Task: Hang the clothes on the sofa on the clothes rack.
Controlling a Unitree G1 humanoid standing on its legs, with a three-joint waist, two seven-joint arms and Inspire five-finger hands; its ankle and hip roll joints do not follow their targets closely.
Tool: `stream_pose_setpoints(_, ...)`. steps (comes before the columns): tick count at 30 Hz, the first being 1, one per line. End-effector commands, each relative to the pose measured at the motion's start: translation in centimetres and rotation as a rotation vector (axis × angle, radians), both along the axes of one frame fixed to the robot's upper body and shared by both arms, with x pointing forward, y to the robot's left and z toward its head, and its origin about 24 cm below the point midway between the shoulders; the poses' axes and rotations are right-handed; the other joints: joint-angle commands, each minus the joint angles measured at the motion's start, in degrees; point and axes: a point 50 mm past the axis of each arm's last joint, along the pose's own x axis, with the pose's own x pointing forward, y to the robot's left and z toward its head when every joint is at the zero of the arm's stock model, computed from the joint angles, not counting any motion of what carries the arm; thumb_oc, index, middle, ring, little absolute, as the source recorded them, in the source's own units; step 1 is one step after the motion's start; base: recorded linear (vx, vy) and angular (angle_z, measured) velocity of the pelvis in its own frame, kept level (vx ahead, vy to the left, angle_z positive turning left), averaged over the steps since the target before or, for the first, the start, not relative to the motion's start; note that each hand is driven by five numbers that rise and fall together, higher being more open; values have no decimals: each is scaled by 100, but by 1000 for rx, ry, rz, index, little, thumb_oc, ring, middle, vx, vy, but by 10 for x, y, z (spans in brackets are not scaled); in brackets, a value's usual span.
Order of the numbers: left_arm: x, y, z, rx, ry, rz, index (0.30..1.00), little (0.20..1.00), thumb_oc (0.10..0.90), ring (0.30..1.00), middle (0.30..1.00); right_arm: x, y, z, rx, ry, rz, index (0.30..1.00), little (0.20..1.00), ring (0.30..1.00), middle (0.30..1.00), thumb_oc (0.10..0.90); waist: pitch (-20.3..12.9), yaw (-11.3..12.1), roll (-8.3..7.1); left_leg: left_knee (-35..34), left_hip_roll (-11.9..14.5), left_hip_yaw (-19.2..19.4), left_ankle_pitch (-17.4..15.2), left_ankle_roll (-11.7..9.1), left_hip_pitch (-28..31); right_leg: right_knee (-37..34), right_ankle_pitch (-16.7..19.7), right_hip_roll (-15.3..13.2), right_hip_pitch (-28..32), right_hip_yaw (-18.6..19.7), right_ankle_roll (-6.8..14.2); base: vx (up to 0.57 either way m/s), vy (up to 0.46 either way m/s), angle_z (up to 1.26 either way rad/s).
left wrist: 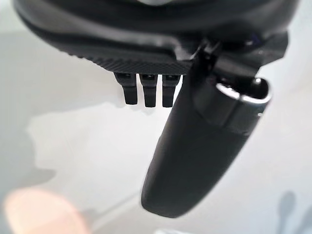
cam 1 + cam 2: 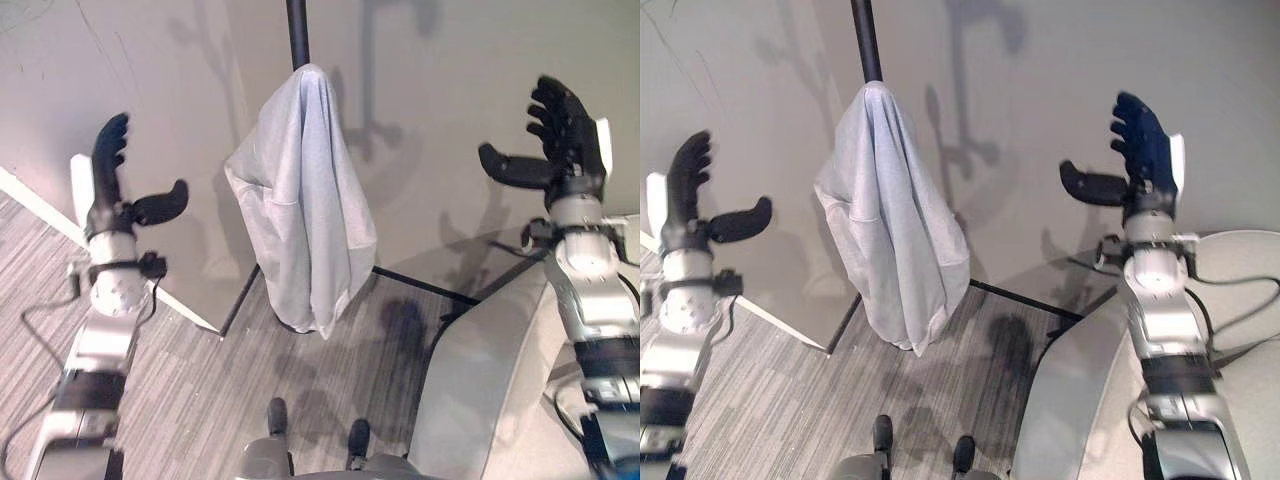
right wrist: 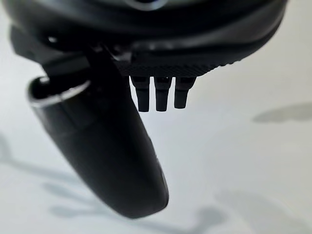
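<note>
A pale grey-blue, soft cloth garment (image 2: 302,200) hung from the black metal pole of the clothes rack (image 2: 297,32), draped over a point high on the pole and falling in loose folds, its lower edge well above the grey striped carpet floor (image 2: 190,390). Black skirting ran along the foot of the wall behind the garment. Behind the rack stood a plain off-white wall (image 2: 420,90), which carried the shadows of the rack and of both arms.

The left hand (image 2: 118,190) was raised to the left of the garment, well apart from it, with its fingers (image 1: 144,89) straight and upright and the thumb standing out sideways toward the cloth; it held nothing. The right hand (image 2: 1140,160) was raised to the right of the garment, also well apart from it, fingers (image 3: 156,93) straight and spread wide, thumb pointing inward toward the rack; it too was empty. Both wrist views showed straight fingers and a thumb against the bare wall.

The rounded light grey back of a sofa (image 2: 1080,390) sat at the lower right, below the right arm.
</note>
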Motion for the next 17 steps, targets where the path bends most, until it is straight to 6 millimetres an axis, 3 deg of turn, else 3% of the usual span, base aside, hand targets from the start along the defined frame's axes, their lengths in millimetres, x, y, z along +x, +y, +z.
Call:
stream_pose_setpoints(1, -5, 10, 30, -24, -164, -69, 900, 900, 800, 900, 900, -13, -5, 14, -198, -21, -2, 900, 900, 900, 900, 800, -583, -41, -298, 31, -89, 121, -1108, -134, 519, 54, -135, -678, 598, -444, 662, -30, 10, -10)
stream_pose_setpoints(3, -13, 13, 21, -47, -138, -77, 900, 900, 800, 900, 900, -21, -6, 1, -210, 22, -3, 900, 900, 900, 900, 800, -591, -44, -284, 31, -89, 130, -1111, -126, 526, 54, -132, -679, 601, -445, 661, -22, 3, -17)
stream_pose_setpoints(4, -33, 13, -11, -182, -76, -77, 900, 900, 800, 900, 900, -43, -1, -53, -105, 166, 19, 900, 900, 900, 900, 800, -561, -88, -238, 31, -90, 138, -1116, -108, 541, 54, -140, -696, 609, -485, 651, -53, -11, -15)
stream_pose_setpoints(5, -41, 6, -43, -284, 7, -92, 900, 900, 800, 900, 900, -56, 11, -94, -18, 279, 54, 900, 900, 900, 900, 800, -521, -115, -225, 31, -84, 142, -1104, -102, 546, 54, -118, -706, 620, -498, 636, -56, -8, -7)
stream_pose_setpoints(6, -47, 4, -56, -300, 59, -89, 900, 900, 800, 900, 900, -62, 16, -109, 6, 331, 67, 900, 900, 900, 900, 800, -517, -127, -218, 31, -86, 147, -1106, -95, 550, 54, -112, -710, 624, -497, 630, -70, -14, -2)
stream_pose_setpoints(7, -58, -18, -121, -469, 276, -69, 900, 900, 800, 900, 900, -83, 48, -172, 156, 534, 132, 900, 900, 900, 900, 800, -514, -172, -168, 31, -80, 154, -1088, -76, 560, 54, -114, -722, 627, -486, 606, -43, 0, -4)
stream_pose_setpoints(8, -61, -27, -136, -495, 335, -83, 900, 900, 800, 900, 900, -88, 57, -189, 200, 589, 136, 900, 900, 900, 900, 800, -510, -179, -149, 31, -76, 166, -1102, -76, 590, 54, -131, -720, 650, -484, 605, -45, 0, -1)
stream_pose_setpoints(9, -60, -26, -136, -495, 334, -84, 900, 900, 800, 900, 900, -87, 57, -189, 200, 588, 136, 900, 900, 900, 900, 800, -515, -181, -152, 31, -79, 165, -1085, -72, 571, 54, -120, -722, 632, -485, 602, 0, 0, 0)
stream_pose_setpoints(11, -66, -55, -176, -555, 524, -141, 900, 900, 800, 900, 900, -94, 78, -227, 287, 718, 121, 900, 900, 900, 900, 800, -482, -211, -89, 31, -68, 197, -1080, -60, 618, 54, -137, -712, 641, -449, 594, -44, 9, -4)
stream_pose_setpoints(12, -66, -55, -175, -555, 523, -141, 900, 900, 800, 900, 900, -93, 78, -227, 287, 717, 121, 900, 900, 900, 900, 800, -496, -214, -91, 31, -70, 195, -1066, -58, 591, 54, -127, -714, 616, -451, 592, -45, 26, -3)
stream_pose_setpoints(13, -71, -69, -194, -549, 631, -164, 900, 900, 800, 900, 900, -99, 88, -244, 329, 792, 108, 900, 900, 900, 900, 800, -479, -239, -56, 31, -71, 218, -1070, -55, 636, 54, -129, -704, 640, -421, 585, -41, 23, -7)
stream_pose_setpoints(16, -86, -95, -235, -494, 886, -190, 900, 900, 800, 900, 900, -126, 91, -286, 323, 1024, 15, 900, 900, 900, 900, 800, -521, -335, -13, 31, -91, 226, -1071, -56, 648, 54, -127, -692, 633, -401, 569, -27, 22, -13)
stream_pose_setpoints(17, -88, -97, -240, -475, 918, -196, 900, 900, 800, 900, 900, -131, 89, -291, 327, 1052, -4, 900, 900, 900, 900, 800, -527, -350, -10, 31, -91, 232, -1077, -57, 659, 54, -129, -689, 642, -402, 569, 8, 6, -6)
